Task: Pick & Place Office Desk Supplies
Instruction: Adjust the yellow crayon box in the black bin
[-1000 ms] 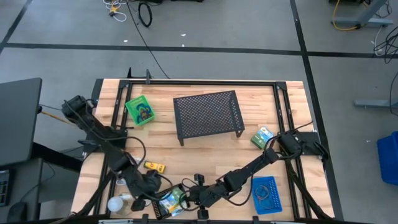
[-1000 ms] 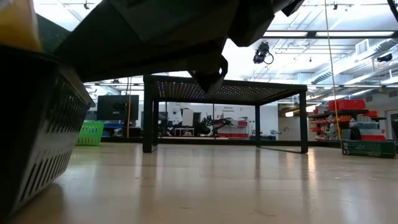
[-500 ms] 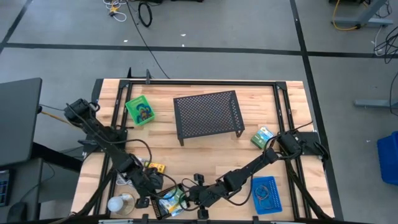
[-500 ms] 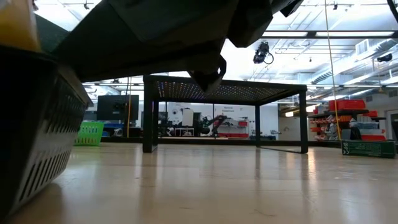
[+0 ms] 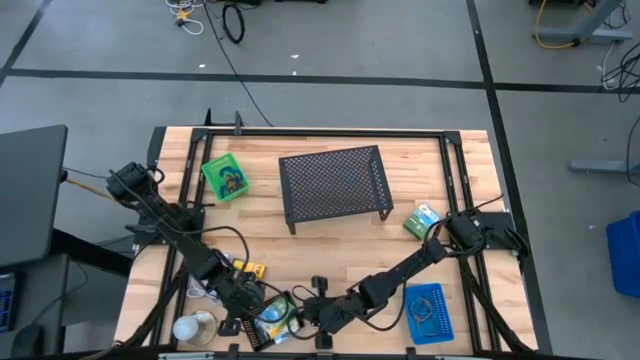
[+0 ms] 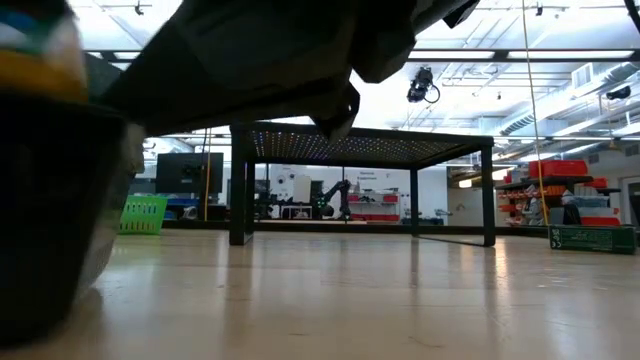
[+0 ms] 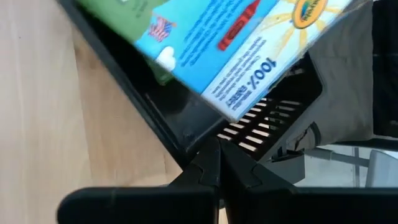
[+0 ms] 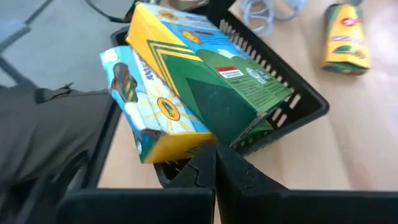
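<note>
L gripper [image 7: 217, 163] closed on black tray's rim | R gripper [image 8: 216, 163] closed on black tray's rim | black tray [image 8: 292, 99] half-hidden by crayon boxes [image 8: 199, 87]

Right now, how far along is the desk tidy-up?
Done: two crayon boxes sit in the black tray at the table's near edge. In hand: both the left tool and the right tool are shut at that tray's rim, holding it. Left: the small yellow box and the green packet still lie loose.

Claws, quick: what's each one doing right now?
Left claw: shut on the black tray rim.
Right claw: shut on the same tray's rim.
</note>
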Robot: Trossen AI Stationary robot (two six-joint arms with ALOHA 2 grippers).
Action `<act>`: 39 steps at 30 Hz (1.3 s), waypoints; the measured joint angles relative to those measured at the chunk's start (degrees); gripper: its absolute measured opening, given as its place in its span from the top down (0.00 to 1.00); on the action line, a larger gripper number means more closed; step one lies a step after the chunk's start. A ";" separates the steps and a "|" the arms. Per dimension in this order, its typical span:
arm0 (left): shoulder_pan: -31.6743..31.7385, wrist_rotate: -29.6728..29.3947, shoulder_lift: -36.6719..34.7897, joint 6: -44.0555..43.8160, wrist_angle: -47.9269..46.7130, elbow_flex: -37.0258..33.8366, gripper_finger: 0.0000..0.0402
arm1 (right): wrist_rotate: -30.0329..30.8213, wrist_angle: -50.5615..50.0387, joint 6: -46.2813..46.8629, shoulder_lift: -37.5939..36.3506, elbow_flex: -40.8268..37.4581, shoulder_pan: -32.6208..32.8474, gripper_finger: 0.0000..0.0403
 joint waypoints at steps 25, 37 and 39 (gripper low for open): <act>1.86 0.10 0.26 3.03 0.04 -0.07 1.00 | 4.91 -3.37 -0.36 -2.99 0.11 0.62 1.00; 1.86 0.14 0.26 3.85 0.08 -0.07 1.00 | 1.78 -3.04 -0.62 -2.99 0.11 -0.13 1.00; 1.86 0.13 0.26 4.00 0.10 -0.07 1.00 | 1.72 -2.26 -1.28 -2.99 0.11 -0.24 1.00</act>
